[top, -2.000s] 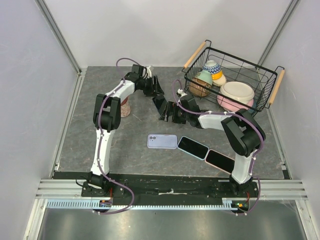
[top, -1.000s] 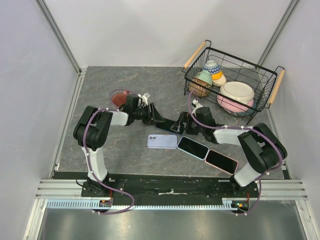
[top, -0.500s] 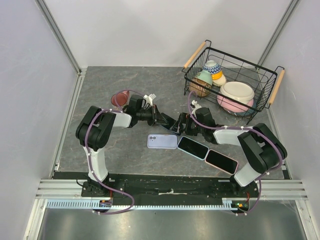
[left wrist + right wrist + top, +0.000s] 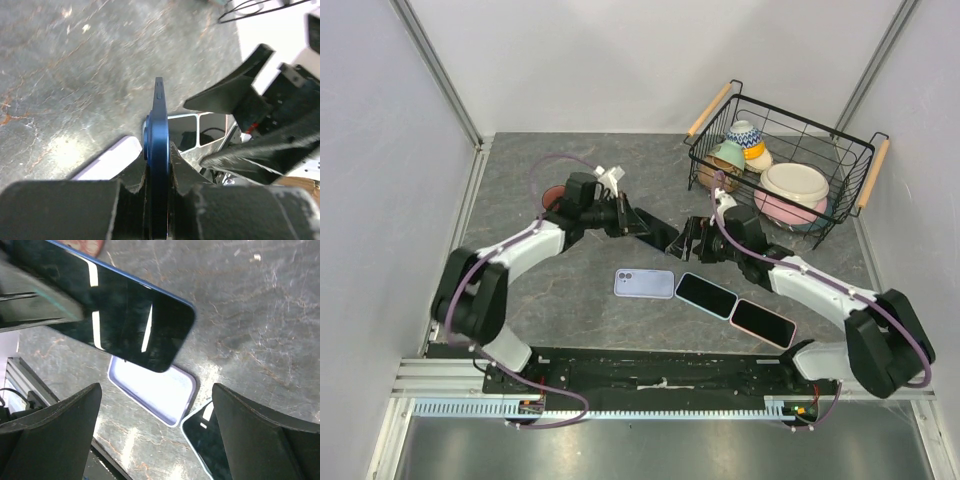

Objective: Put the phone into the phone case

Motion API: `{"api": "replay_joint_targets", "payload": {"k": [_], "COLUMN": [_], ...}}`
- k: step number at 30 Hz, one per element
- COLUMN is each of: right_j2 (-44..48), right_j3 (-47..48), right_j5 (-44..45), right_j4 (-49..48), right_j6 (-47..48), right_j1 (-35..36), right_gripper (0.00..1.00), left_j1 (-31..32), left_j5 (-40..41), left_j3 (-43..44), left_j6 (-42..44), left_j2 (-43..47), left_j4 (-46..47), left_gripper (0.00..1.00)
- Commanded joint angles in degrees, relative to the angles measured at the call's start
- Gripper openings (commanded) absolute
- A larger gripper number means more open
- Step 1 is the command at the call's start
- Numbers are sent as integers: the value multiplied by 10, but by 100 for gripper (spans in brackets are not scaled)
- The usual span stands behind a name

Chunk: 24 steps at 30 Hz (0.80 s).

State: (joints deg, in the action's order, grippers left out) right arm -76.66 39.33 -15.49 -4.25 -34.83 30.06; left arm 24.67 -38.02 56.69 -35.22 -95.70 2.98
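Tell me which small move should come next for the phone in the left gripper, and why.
Probably pass the blue phone to the right gripper. The left gripper clamps the phone in the air, the case lies flat and empty nearby, and the right gripper is open, holding nothing.

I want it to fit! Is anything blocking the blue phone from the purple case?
Nothing visible does. The flat dark blue phone, held in the left tool, hangs free, and the lilac rectangular phone case lies uncovered.

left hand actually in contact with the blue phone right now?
Touching. The left wrist view shows the blue phone edge-on, clamped from both sides by the left hand, with no gap on either face.
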Motion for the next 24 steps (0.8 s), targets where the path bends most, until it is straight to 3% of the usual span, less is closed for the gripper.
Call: {"api": "replay_joint_targets", "payload": {"k": [1,8,14,18,24], "right_j2": [55,141,195,201,202], "right_j3": [29,25,-25,-61,-100], "right_j5": [10,-94,-205,-258,-292], "right_j4": [37,13,-116,-213,-268], "right_j6": [27,27,-30,-74,-103], "right_j1": [1,1,0,2,1], "right_gripper": [98,98,98,98,95], "left_j1": [6,6,6,6,6], "left_j5": [39,60,23,2,-14], "left_j3": [-22,-107,-205,-262,-307], "left_j6": [37,17,-26,-60,-99], "left_j2": [156,341,479,532,576], "left_j4": [-11,-19,64,140,228], "left_gripper": [2,2,2,2,2]}}
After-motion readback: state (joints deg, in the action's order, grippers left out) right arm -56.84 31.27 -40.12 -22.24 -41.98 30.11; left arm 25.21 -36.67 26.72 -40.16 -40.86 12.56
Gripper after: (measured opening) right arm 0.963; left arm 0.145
